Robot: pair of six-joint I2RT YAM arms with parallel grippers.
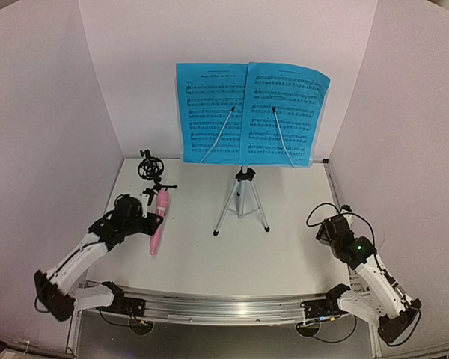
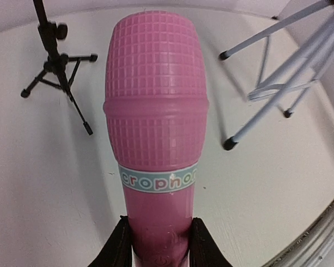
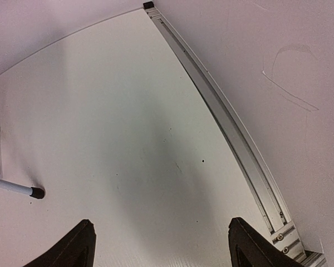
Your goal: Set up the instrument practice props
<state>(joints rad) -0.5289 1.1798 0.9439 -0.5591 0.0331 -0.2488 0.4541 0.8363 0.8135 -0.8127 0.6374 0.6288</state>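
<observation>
Pink plastic first: the pink microphone (image 2: 156,139) is clamped by its handle between the left gripper's (image 2: 158,247) two black fingers (image 2: 119,247), its gridded head pointing toward twelve o'clock, away from the arm. I cannot tell whether it rests on the white table (image 1: 209,262) or hangs just above it. The small black tripod mic holder (image 1: 151,170) stands upright just beyond the head, near eleven o'clock. At three o'clock of the microphone, the music stand (image 1: 244,176) is upright mid-table on its silver tripod (image 1: 242,203), with two bright blue music sheets (image 1: 211,112) side by side on top. The right gripper (image 3: 161,245), about four o'clock of that tripod, hangs over the table with jaws spread wide, holding nothing
</observation>
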